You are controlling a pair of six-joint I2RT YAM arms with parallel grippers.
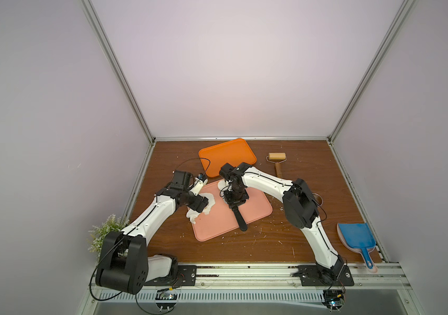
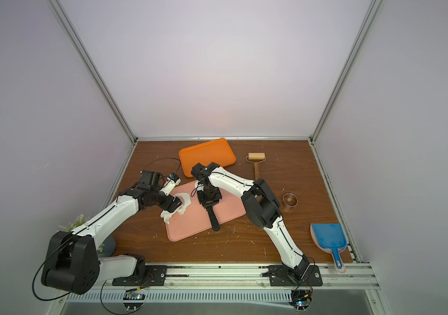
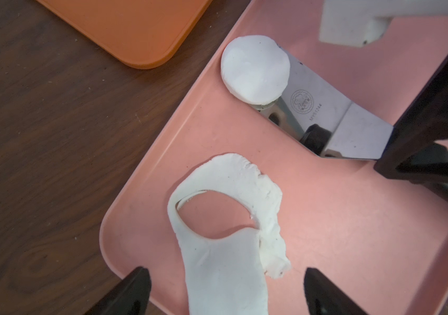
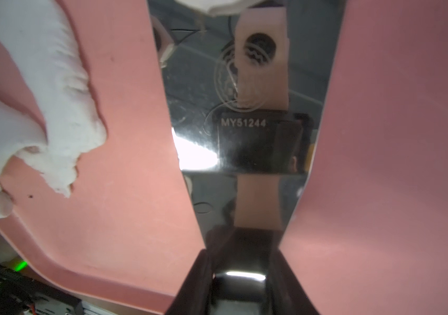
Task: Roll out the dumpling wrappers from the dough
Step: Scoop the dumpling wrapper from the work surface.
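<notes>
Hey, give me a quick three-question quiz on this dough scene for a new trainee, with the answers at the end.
1. True or false: the left gripper is shut on the dough sheet.
2. The round dumpling wrapper sits on the tip of: A an orange tray; B the spatula blade; C a wooden roller.
3. Which gripper holds the spatula's handle?
Key: 1 false, its jaws stand wide open. 2 B. 3 the right gripper.
</notes>
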